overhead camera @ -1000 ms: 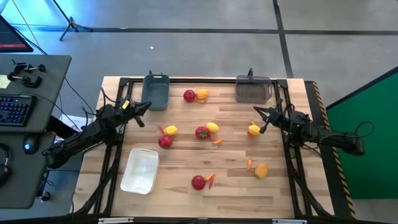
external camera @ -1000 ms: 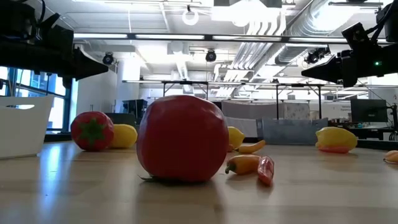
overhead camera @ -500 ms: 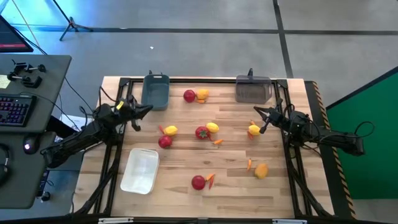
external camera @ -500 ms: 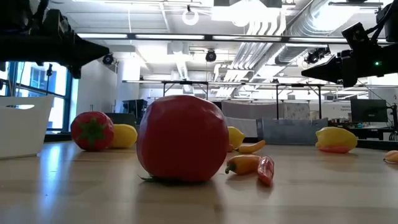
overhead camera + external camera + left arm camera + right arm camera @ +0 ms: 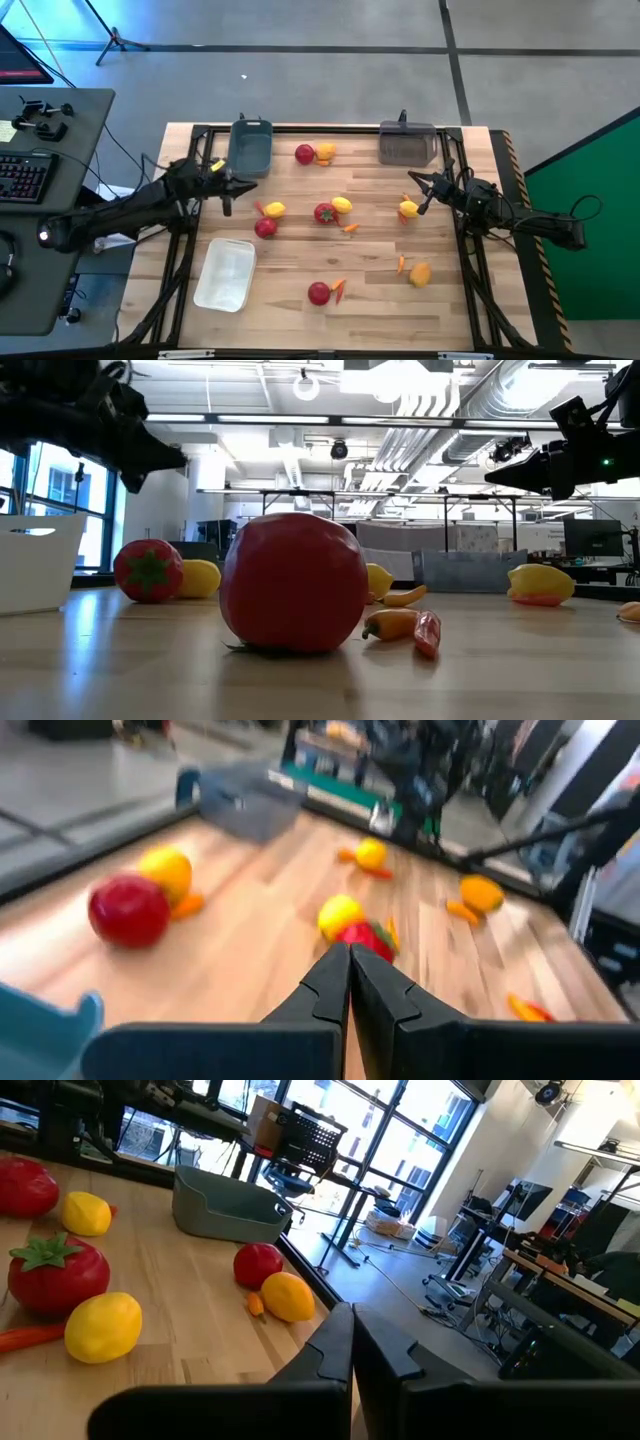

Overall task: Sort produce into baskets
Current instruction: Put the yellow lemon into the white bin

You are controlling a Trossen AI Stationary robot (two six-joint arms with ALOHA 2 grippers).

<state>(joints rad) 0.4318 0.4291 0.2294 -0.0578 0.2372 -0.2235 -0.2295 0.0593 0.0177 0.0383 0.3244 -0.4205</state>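
Several toy pieces lie loose on the wooden table (image 5: 300, 250): red tomatoes (image 5: 325, 213) (image 5: 318, 292), yellow lemons (image 5: 342, 205) (image 5: 408, 208) and small orange peppers (image 5: 350, 228). The blue-grey bin (image 5: 250, 146) and the smoky grey bin (image 5: 407, 143) stand at the far edge. The white tray (image 5: 225, 274) lies near left. My left gripper (image 5: 245, 187) is shut and empty above the table, just in front of the blue-grey bin; its fingertips meet in the left wrist view (image 5: 348, 978). My right gripper (image 5: 415, 190) is shut and empty, raised above the lemon at the right (image 5: 540, 582).
A tomato (image 5: 304, 153) and a lemon (image 5: 326, 151) lie between the two far bins. A lemon (image 5: 420, 274) and a pepper (image 5: 401, 264) lie near right. Black frame rails (image 5: 470, 260) run along the table's sides. A desk with a keyboard (image 5: 25, 175) stands left of the table.
My left gripper has swung from pointing at the blue-grey bin toward the table's right, moving a little toward the table's middle and tipping downward. My right gripper and all the produce have kept still.
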